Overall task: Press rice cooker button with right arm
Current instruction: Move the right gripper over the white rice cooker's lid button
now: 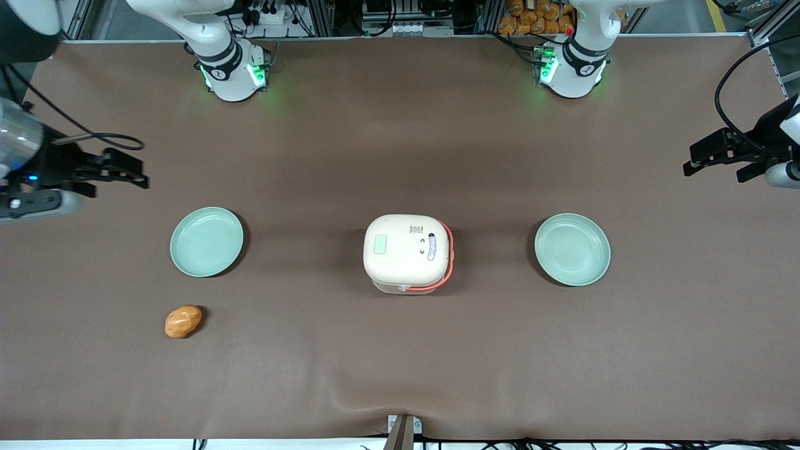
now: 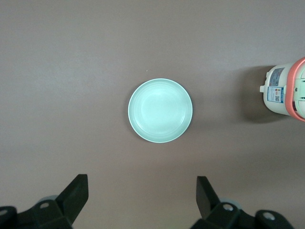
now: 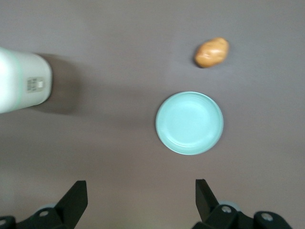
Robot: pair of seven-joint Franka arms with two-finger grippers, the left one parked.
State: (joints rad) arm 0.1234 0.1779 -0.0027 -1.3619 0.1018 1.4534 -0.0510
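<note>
The cream-white rice cooker (image 1: 406,253) with its salmon-orange handle stands shut in the middle of the table. The pale green button (image 1: 380,244) shows on its lid, on the side toward the working arm; the dark-edged oval sticker (image 1: 431,247) is nearer the handle. My right gripper (image 1: 134,175) hangs in the air at the working arm's end of the table, well away from the cooker. It is open and empty, with its fingers spread wide (image 3: 140,186). The cooker's side shows in the right wrist view (image 3: 21,81) and in the left wrist view (image 2: 286,90).
A pale green plate (image 1: 207,242) lies between my gripper and the cooker, also in the right wrist view (image 3: 189,122). A potato (image 1: 183,321) (image 3: 212,52) lies nearer the front camera than that plate. A second green plate (image 1: 572,249) (image 2: 160,110) lies toward the parked arm's end.
</note>
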